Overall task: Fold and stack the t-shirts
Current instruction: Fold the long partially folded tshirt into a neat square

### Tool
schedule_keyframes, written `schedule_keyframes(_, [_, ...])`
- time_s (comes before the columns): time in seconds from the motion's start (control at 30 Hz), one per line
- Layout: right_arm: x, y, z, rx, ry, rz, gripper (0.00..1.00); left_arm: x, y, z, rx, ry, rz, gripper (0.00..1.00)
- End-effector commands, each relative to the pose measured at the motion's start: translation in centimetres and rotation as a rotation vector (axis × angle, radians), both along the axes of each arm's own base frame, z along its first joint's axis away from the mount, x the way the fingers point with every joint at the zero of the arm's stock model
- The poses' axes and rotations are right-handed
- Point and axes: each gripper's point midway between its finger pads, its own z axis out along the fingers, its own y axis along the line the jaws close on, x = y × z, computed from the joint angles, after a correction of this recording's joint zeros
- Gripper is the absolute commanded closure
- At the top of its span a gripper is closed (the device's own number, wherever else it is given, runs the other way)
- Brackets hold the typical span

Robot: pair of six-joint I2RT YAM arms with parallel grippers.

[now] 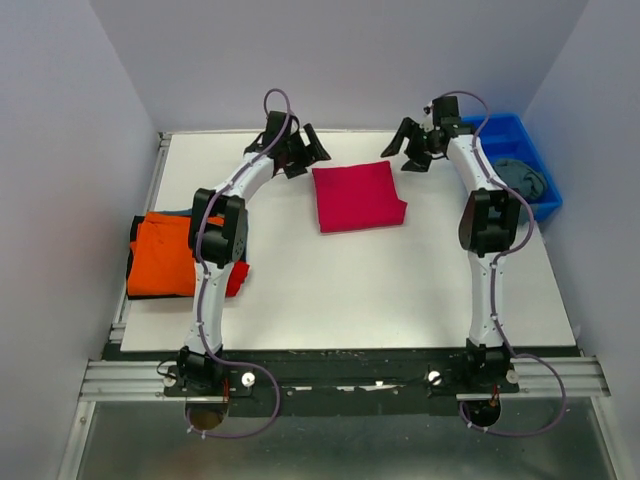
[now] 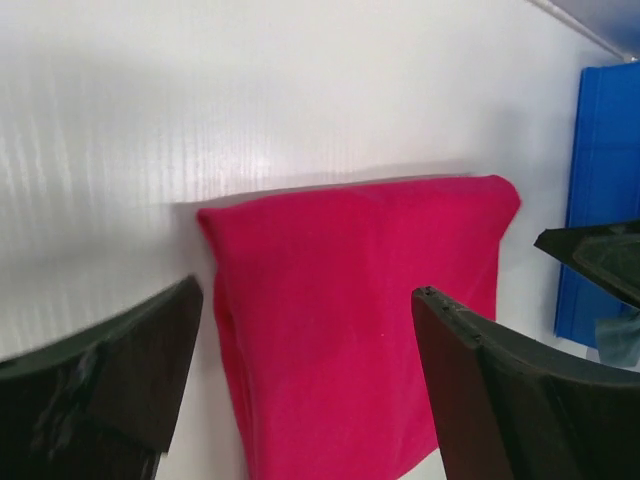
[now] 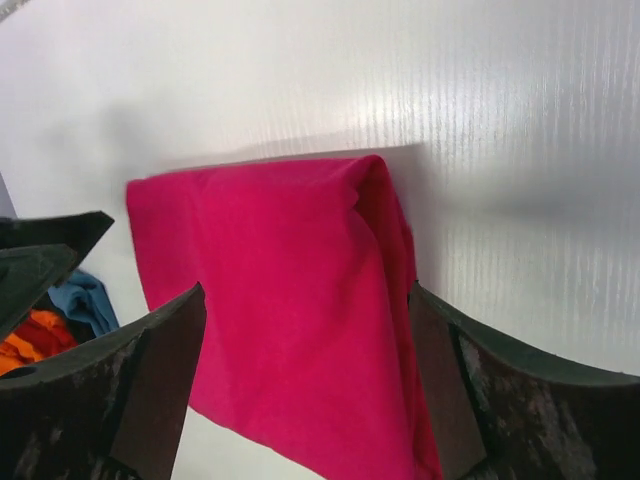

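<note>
The black fingers (image 2: 100, 380) of the left gripper (image 1: 300, 152) fill the near view, standing wide apart with nothing between them. Same for the right gripper (image 1: 412, 145): spread, empty. Both hang over the back of the table (image 1: 350, 300), one at each far corner of the crimson-pink t-shirt (image 1: 358, 196). That shirt lies flat mid-table toward the rear, folded down to a compact rectangle. From here I can't tell whether either gripper brushes the cloth; they look just clear of it.

At the left edge of the table is a stack. The orange t-shirt (image 1: 165, 255) is on top and a red t-shirt (image 1: 237, 282) pokes out under its near right corner. A black t-shirt (image 1: 131, 258) and a blue t-shirt (image 1: 180, 213) show only as edges beneath. At right rear is the blue bin (image 1: 505, 120), with a grey-blue t-shirt (image 1: 522, 178) crumpled inside, not folded.

Step, as I read it: the fold of the crimson one looks finished, stacking not yet done. The next move calls for a pinch that takes all layers at an edge, probably both arms at matching corners. Then comes a carry leftward and a square drop on the orange top, so the fold doesn't open. The left arm (image 1: 222, 228) has its elbow over the stack's right side, so that needs clearing first. After that, the shirt in the bin is left.
</note>
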Motion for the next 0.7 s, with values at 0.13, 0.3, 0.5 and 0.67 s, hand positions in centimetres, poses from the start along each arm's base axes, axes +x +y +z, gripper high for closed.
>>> schedule_keyframes(0.13, [-1.6,-1.2,-1.1,-0.059,-0.063,0.018,0.23,-1.9,0.6,-0.5,-0.056,-0.058,-0.044,0.08])
schedule_keyframes(0.3, [-1.8,-1.5,-4.1,-0.102,0.009,0.024,0.31,-3.3,0.2,-2.9,-0.065,0.006,-0.07,0.2])
schedule_keyframes(0.5, [-1.4,-0.3,-6.7,-0.155,0.068,0.014,0.3,-3.0,-0.2,-5.8,-0.051,0.058,-0.065,0.3])
schedule_keyframes(0.67, [-1.6,0.8,-8.6,-0.157,0.137,-0.002,0.37,-2.2,-0.5,-8.1,-0.022,0.112,-0.059,0.36])
